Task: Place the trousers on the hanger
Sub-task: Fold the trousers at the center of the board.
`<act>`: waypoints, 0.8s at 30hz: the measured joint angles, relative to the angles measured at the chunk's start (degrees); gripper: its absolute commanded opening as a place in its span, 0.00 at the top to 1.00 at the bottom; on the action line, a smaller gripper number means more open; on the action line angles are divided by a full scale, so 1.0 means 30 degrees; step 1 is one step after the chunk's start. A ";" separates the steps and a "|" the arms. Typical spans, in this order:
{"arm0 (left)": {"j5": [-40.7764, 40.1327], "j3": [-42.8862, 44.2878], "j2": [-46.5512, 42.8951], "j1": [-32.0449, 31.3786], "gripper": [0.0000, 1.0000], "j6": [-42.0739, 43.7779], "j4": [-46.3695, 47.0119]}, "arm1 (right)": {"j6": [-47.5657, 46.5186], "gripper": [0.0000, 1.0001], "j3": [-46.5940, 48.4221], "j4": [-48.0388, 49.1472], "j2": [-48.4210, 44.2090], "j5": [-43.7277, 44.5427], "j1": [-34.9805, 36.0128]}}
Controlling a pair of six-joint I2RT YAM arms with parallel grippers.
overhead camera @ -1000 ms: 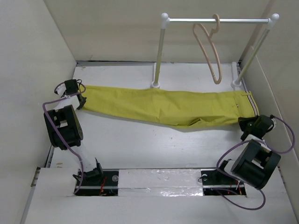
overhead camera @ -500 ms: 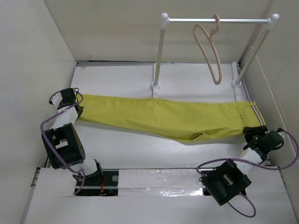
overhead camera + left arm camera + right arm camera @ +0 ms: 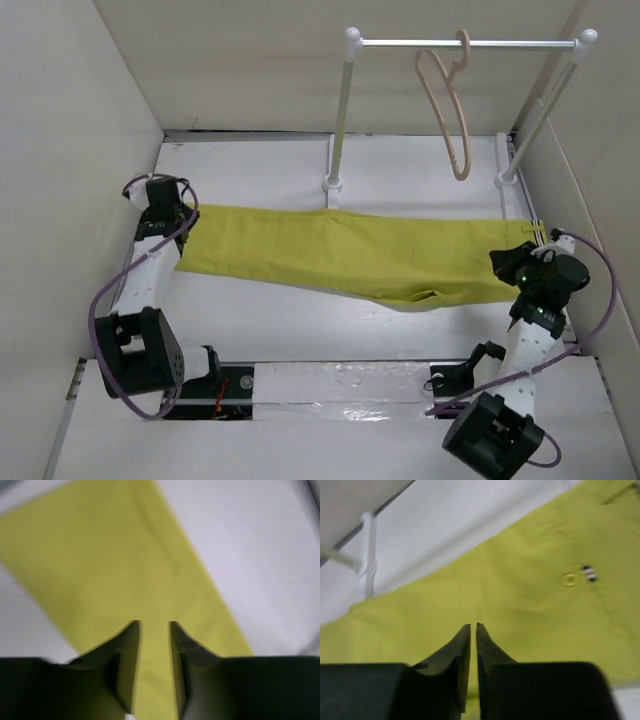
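Note:
The yellow-green trousers (image 3: 350, 255) lie flat across the table, legs to the left and striped waistband (image 3: 540, 232) to the right. The beige hanger (image 3: 445, 100) hangs by its hook on the white rail, apart from the cloth. My left gripper (image 3: 185, 218) hovers over the leg ends; in the left wrist view it (image 3: 153, 625) is open, with the trousers (image 3: 115, 555) showing through the gap. My right gripper (image 3: 510, 262) is above the waist end. In the right wrist view it (image 3: 473, 626) stands only a thin slit apart over the trousers (image 3: 520, 595), gripping nothing.
A white rail stand (image 3: 465, 43) rises at the back right on two posts with feet on the table (image 3: 330, 182). One post (image 3: 368, 555) shows in the right wrist view. Box walls close in on the left, back and right.
The left gripper has opened and let go of the leg ends, moving slightly back and right. The right gripper rose from the waistband and moved over it. The trousers lie slightly nearer than a second ago.

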 measured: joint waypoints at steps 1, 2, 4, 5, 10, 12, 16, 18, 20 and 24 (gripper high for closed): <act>0.0270 -0.0007 -0.0612 -0.0882 0.88 -0.0036 0.0335 | -0.0240 1.00 -0.0051 -0.0430 -0.0423 -0.0248 0.0933; 0.0510 -0.0044 -0.1217 -0.2040 0.92 -0.0066 0.0787 | -0.0576 1.00 -0.0233 -0.0758 -0.0925 -0.0430 0.1770; 0.1341 -0.0175 -0.2310 -0.4532 0.97 -0.0175 0.1953 | -0.1049 1.00 -0.0860 -0.1457 -0.2113 -0.0605 0.3410; 0.1661 -0.0342 -0.2769 -0.5931 0.97 -0.0233 0.2783 | -0.1188 0.96 -0.1253 -0.1851 -0.2667 -0.0619 0.4080; 0.2725 -0.0087 -0.1319 -1.3362 0.95 -0.0379 0.5617 | -0.0852 0.63 -0.3147 -0.2907 -0.4153 -0.0277 0.6477; 0.2951 0.1341 0.1246 -1.5467 0.92 -0.0044 0.5865 | -0.0721 0.61 -0.3497 -0.2943 -0.3854 0.0007 0.7038; 0.4073 0.4881 0.6980 -1.8192 0.88 0.1166 0.5880 | -0.0852 0.60 -0.3453 -0.2681 -0.1880 0.0226 0.7774; 0.4794 0.6426 0.9129 -1.8892 0.87 0.1800 0.5785 | -0.0882 0.60 -0.3446 -0.2608 -0.0860 0.0379 0.8561; 0.5508 0.7614 1.0761 -1.9241 0.87 0.2331 0.5719 | -0.0838 0.60 -0.3446 -0.2601 -0.0299 0.0787 0.9610; 0.7074 0.9384 1.2954 -1.9380 0.85 0.2958 0.5697 | -0.0525 0.59 -0.3286 -0.2492 -0.0255 0.2069 1.1642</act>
